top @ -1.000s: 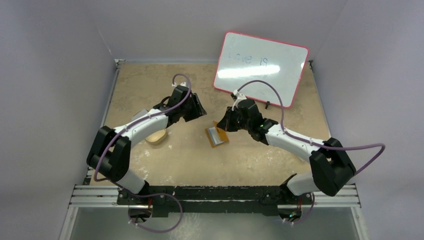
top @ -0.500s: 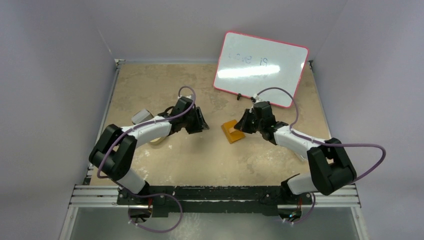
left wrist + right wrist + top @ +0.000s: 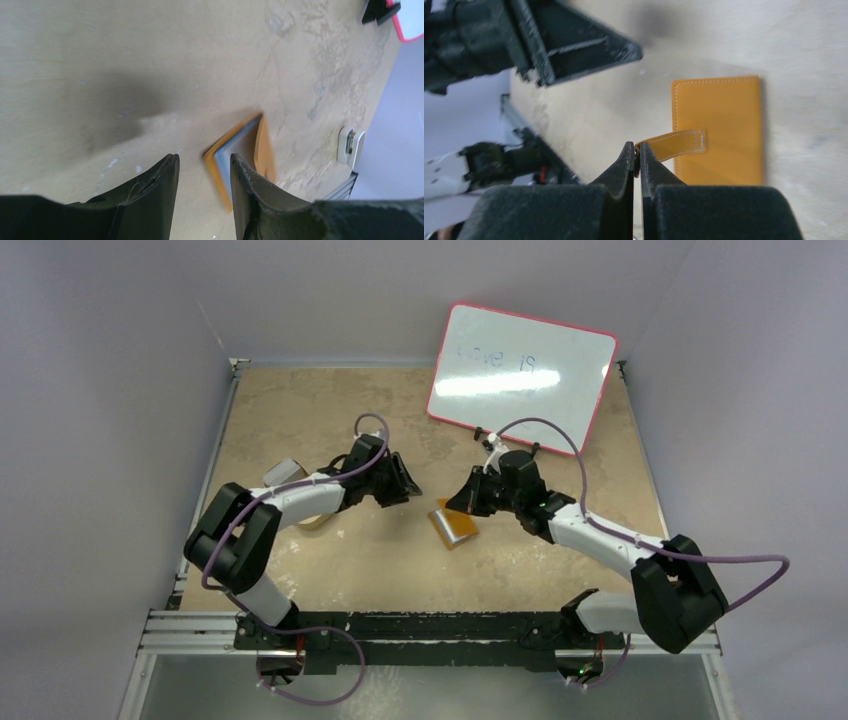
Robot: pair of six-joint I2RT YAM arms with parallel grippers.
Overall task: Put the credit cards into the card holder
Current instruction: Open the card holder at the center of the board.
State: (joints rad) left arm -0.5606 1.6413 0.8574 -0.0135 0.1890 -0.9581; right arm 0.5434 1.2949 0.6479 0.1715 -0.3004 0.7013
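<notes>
The orange-brown card holder [image 3: 456,523] lies on the table between my arms, folded almost shut. My right gripper [image 3: 463,502] is shut on its snap tab [image 3: 676,142], and the holder's cover [image 3: 724,125] is lifted at a slant just beyond the fingertips [image 3: 637,150]. In the left wrist view the card holder [image 3: 264,150] gapes slightly and a pale blue credit card [image 3: 235,150] shows between its covers. My left gripper [image 3: 405,486] is open and empty, just left of the holder, with its fingertips [image 3: 202,170] a short way from the holder's edge.
A pink-framed whiteboard [image 3: 520,375] leans at the back right. A grey block [image 3: 283,471] and a beige shallow tray [image 3: 318,522] sit at the left, partly under my left arm. The table's near edge has a metal rail [image 3: 430,630].
The card holder was open with a card showing, then folded over. My right gripper has pulled it slightly nearer and left by the tab. My left arm dropped lower and stayed near.
</notes>
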